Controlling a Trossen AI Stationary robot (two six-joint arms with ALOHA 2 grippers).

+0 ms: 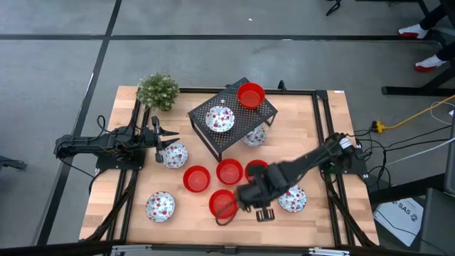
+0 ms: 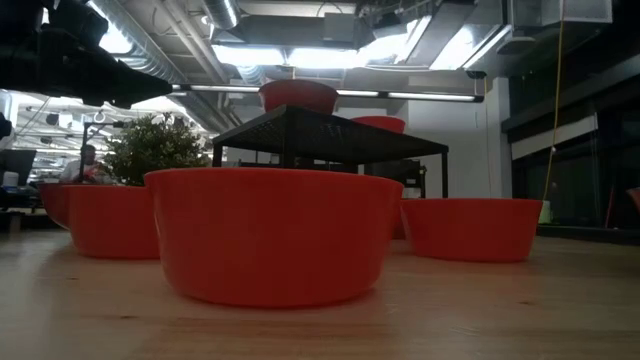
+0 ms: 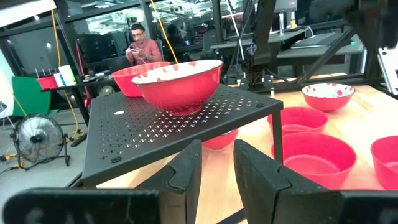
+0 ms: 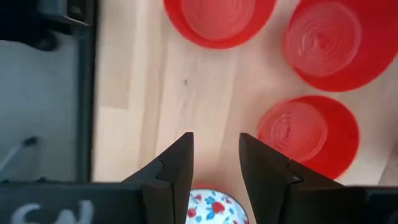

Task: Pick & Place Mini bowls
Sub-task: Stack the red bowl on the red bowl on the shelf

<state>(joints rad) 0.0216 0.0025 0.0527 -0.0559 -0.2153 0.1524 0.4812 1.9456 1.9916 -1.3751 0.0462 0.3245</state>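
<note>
Wooden tabletop lay under my right gripper [image 1: 264, 213], fingers parted and empty, with the nearest red bowl [image 1: 222, 203] just beside it, probably toward the table's far side.

A black perforated metal rack [image 1: 233, 118] stands on the wooden table [image 1: 323, 128], set at an angle near the far middle. A small green bushy plant [image 1: 158, 90] sits at the table's far left corner. Beyond the table's right edge, a yellow cable [image 1: 419, 115] runs across the grey floor [image 1: 57, 78]. In the left wrist view, a person [image 3: 144, 48] sits in the room behind, and a floor fan [image 3: 35, 137] stands beside the table.
</note>
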